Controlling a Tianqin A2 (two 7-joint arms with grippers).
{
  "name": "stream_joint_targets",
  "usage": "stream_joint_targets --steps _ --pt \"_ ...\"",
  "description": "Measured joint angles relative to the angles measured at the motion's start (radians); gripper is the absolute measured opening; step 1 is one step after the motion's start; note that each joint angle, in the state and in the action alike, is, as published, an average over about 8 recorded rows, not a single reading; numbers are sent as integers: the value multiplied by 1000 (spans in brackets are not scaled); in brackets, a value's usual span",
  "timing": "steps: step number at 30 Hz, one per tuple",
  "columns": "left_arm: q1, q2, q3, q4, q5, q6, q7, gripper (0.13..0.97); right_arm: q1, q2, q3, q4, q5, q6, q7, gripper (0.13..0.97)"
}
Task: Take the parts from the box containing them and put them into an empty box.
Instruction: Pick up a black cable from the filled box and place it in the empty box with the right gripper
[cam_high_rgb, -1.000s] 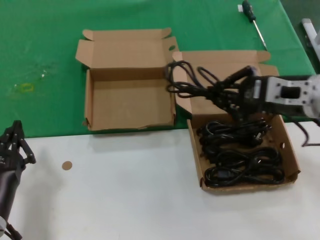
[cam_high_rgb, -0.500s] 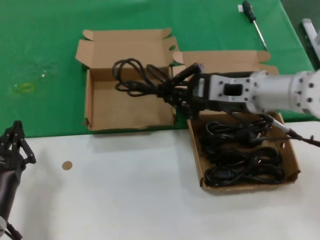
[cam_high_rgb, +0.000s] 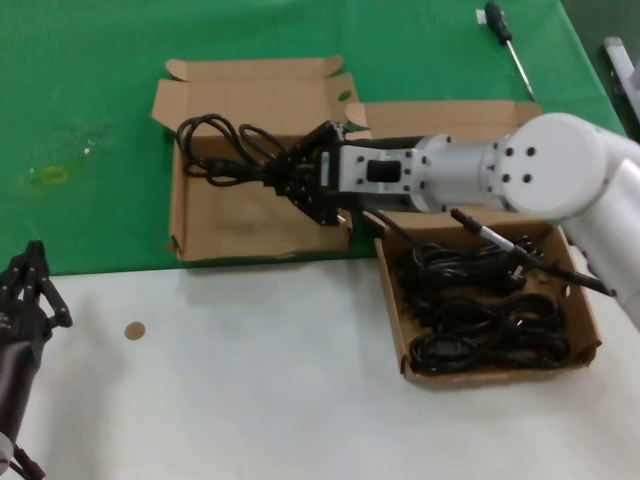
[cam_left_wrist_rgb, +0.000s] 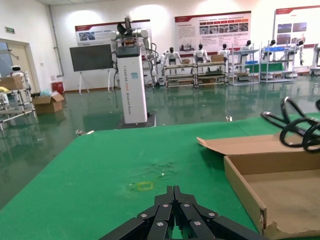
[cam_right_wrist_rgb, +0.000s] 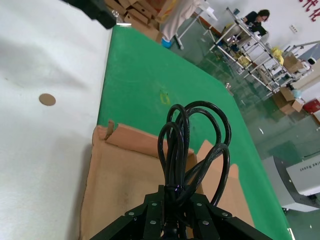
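Beneath my right gripper (cam_high_rgb: 283, 177), clenched on one looped black power-cord bundle (cam_high_rgb: 222, 155), the smaller brown cardboard box (cam_high_rgb: 258, 215) sits bare, while several bundles (cam_high_rgb: 480, 310) wait to the right of it in the shallow cardboard box (cam_high_rgb: 585, 305).

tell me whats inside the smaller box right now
Only bare cardboard floor shows inside the smaller box. The right gripper, shut on a power cord, hangs above it and hides part of the floor.

Empty box (cam_high_rgb: 225, 215) and box containing them (cam_high_rgb: 590, 320): plain brown cardboard, matt, raw cut edges. Parts (cam_high_rgb: 480, 315): black rubbery-sheathed cord, a slight sheen noted on loops in the right wrist view. Right gripper (cam_high_rgb: 285, 178): matt black fingers, arm shell smooth pale grey. Green cloth (cam_high_rgb: 80, 100): matt, felt-like. White tabletop (cam_high_rgb: 250, 390): smooth.
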Motion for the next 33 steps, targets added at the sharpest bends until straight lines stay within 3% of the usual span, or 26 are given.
stream_joint_targets --steps 19,33 --pt "0 0 0 0 0 0 0 152 90 -139 -11 -336 41 112 -257 214" --pt "0 0 0 0 0 0 0 152 101 -148 -11 -365 46 115 -256 247"
